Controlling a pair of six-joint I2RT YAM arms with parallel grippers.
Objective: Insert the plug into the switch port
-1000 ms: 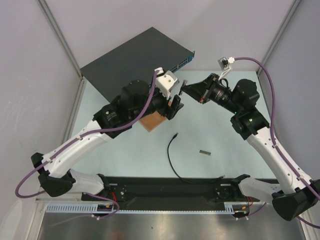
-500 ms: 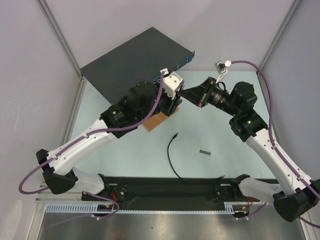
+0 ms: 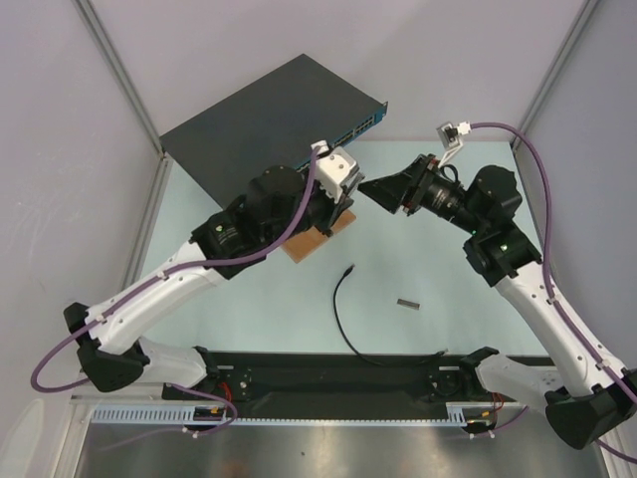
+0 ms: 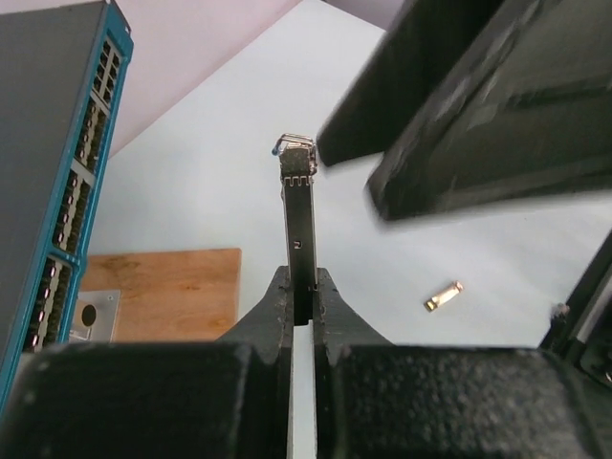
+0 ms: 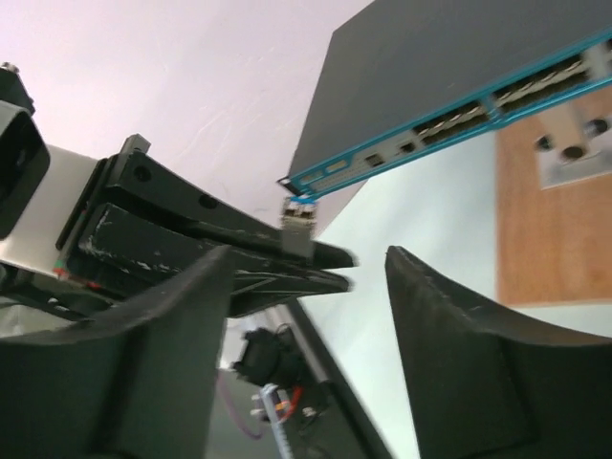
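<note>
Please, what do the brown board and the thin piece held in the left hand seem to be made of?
The brown board looks like bare wood or fibreboard: matt, even tan, no gloss. The thin piece clamped in the left hand looks like metal, perhaps plated steel: grey, smooth, with bright glints on its wire clip.

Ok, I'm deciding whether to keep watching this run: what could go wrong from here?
1. The left gripper pinches the slim grey metal piece only by its lower end; the open right gripper, close beside it, could knock it askew.
2. The small black plug on the thin black cable lies on the table, held by neither gripper, so the teal-fronted switch ports may get the wrong part.
</note>
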